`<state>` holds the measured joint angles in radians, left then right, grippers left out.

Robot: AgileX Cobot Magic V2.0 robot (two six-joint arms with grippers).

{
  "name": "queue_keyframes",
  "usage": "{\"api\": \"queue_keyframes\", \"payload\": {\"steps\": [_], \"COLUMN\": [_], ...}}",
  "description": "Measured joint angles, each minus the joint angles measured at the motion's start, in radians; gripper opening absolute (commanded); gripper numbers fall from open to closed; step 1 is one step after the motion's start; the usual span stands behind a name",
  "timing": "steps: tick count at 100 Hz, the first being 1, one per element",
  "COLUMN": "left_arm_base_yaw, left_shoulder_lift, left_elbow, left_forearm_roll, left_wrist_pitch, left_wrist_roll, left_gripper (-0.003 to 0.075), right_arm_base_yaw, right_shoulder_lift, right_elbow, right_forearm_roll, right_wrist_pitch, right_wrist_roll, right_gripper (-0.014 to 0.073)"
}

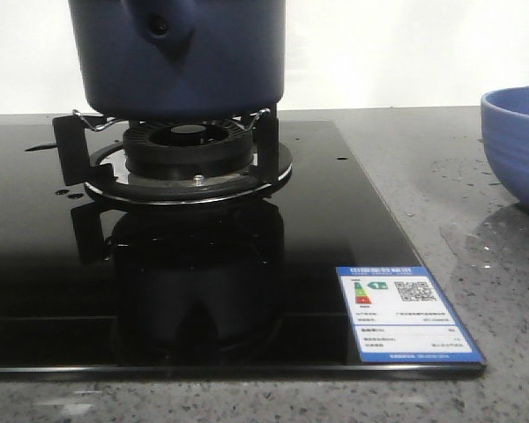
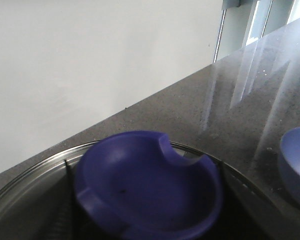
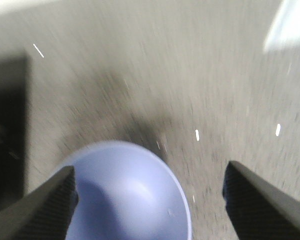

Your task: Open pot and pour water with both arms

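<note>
The dark navy pot [image 1: 181, 53] stands on the burner stand [image 1: 189, 154], with its handle stub and small hole [image 1: 163, 26] facing me. Its top is cut off in the front view. In the left wrist view, a dark blue dished knob with a notch [image 2: 145, 190] sits inside a round steel rim [image 2: 35, 177]. My left gripper [image 2: 142, 205] is open, with dim fingers on either side of the knob. My right gripper [image 3: 150, 200] is open and empty, hovering over the periwinkle bowl [image 3: 125, 195]. Neither gripper shows in the front view.
The periwinkle bowl [image 1: 516, 145] stands on the grey counter to the right of the black glass cooktop [image 1: 70, 264], and also shows in the left wrist view [image 2: 297, 165]. A blue-and-white label [image 1: 406, 313] sits at the cooktop's front right corner. A white wall is behind.
</note>
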<state>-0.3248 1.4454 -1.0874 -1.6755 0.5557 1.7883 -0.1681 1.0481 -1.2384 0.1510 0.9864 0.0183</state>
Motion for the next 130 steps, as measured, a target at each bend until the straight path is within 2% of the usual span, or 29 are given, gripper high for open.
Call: {"api": "queue_keyframes", "payload": {"steps": [31, 36, 48, 58, 85, 94, 101, 109, 117, 130], "left_arm_base_yaw": [0.000, 0.000, 0.000, 0.000, 0.000, 0.000, 0.002, 0.004, 0.005, 0.005], "left_shoulder_lift": [0.040, 0.042, 0.044, 0.046, 0.019, -0.042, -0.110, -0.198, -0.311, -0.505], "left_elbow": [-0.002, -0.002, -0.002, -0.002, -0.002, -0.002, -0.002, 0.004, 0.037, 0.165], "left_forearm_roll": [-0.072, -0.077, -0.081, -0.086, -0.099, -0.099, -0.099, -0.079, -0.032, 0.018], "left_wrist_pitch": [0.026, 0.030, 0.030, 0.030, 0.025, 0.023, 0.021, -0.005, -0.039, -0.098], "left_wrist_roll": [0.089, 0.093, 0.097, 0.099, 0.099, 0.097, 0.071, 0.027, -0.012, -0.043], "left_gripper": [0.0288, 0.0314, 0.0458, 0.0538, 0.0542, 0.0471, 0.0346, 0.0153, -0.0017, -0.0020], "right_arm_base_yaw": [0.000, 0.000, 0.000, 0.000, 0.000, 0.006, 0.022, 0.048, 0.073, 0.123], "right_shoulder_lift": [-0.081, -0.081, -0.081, -0.081, -0.081, -0.081, -0.081, -0.083, -0.095, -0.145], "right_elbow": [-0.026, -0.026, -0.026, -0.026, -0.026, -0.026, -0.024, -0.007, 0.027, 0.123], "right_forearm_roll": [0.002, 0.002, 0.012, 0.018, 0.022, 0.022, 0.022, 0.024, 0.024, 0.024], "right_wrist_pitch": [0.005, 0.007, 0.009, 0.009, 0.011, 0.019, 0.019, 0.019, 0.019, 0.019], "right_wrist_roll": [0.003, 0.003, 0.004, 0.004, 0.004, 0.004, 0.004, 0.004, 0.004, -0.025], "right_gripper": [0.0547, 0.0547, 0.0547, 0.0547, 0.0547, 0.0547, 0.0543, 0.0510, 0.0386, 0.0093]}}
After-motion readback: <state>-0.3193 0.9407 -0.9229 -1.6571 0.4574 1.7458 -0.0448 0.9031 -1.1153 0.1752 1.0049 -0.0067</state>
